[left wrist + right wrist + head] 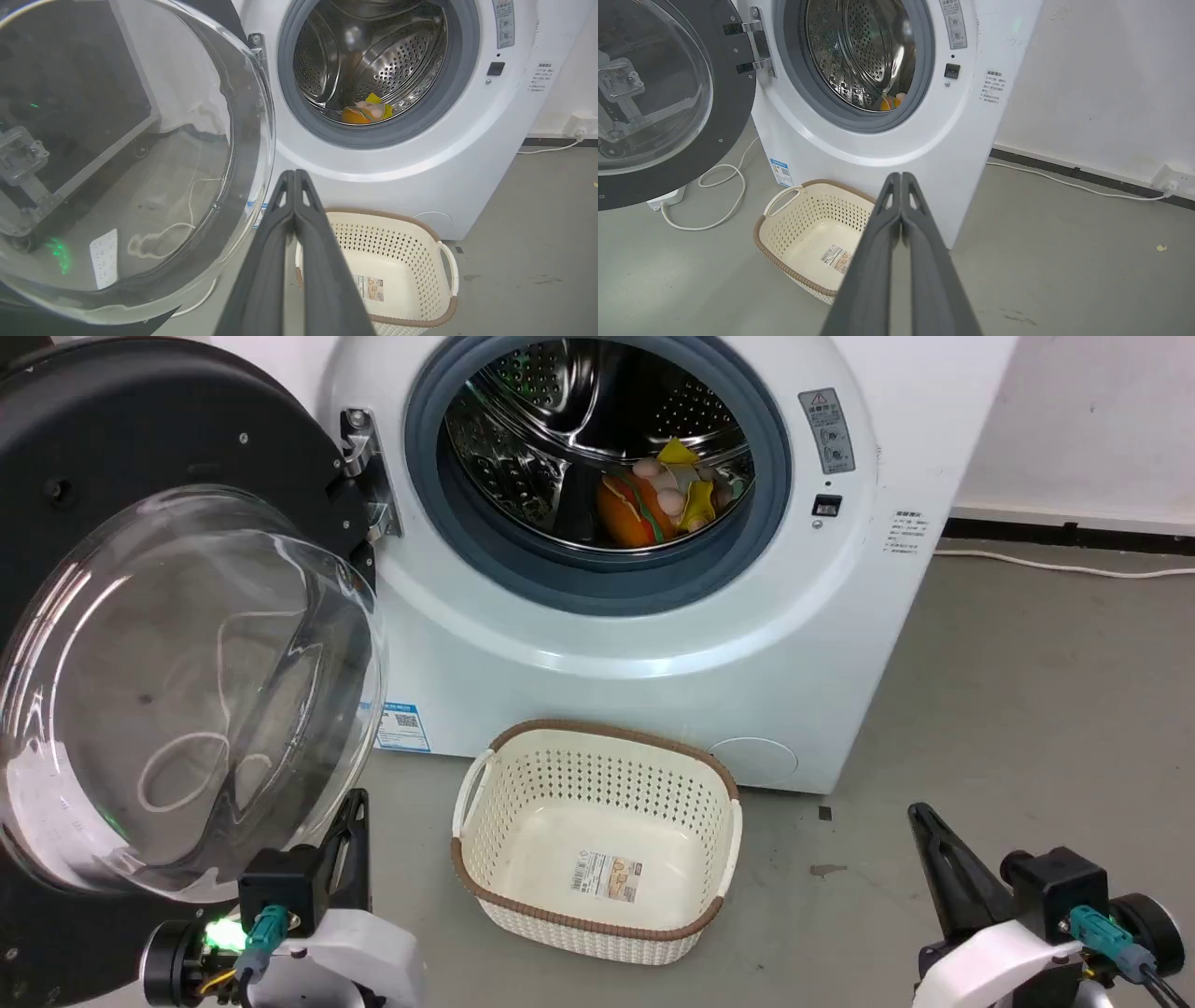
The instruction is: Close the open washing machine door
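White washing machine [653, 644], black-rimmed door [140, 420], cream perforated basket [597, 775] with brown rim.

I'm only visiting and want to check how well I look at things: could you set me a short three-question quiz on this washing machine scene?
1. True or false: the washing machine door is latched shut.
2. Pick one: the cream perforated basket on the floor holds A) laundry, B) soft toys, C) nothing but a label.
3. Fill in: the left gripper and the right gripper each have their two fingers ____.
Key: 1 false, it stands swung open beside the washing machine; 2 C; 3 shut.
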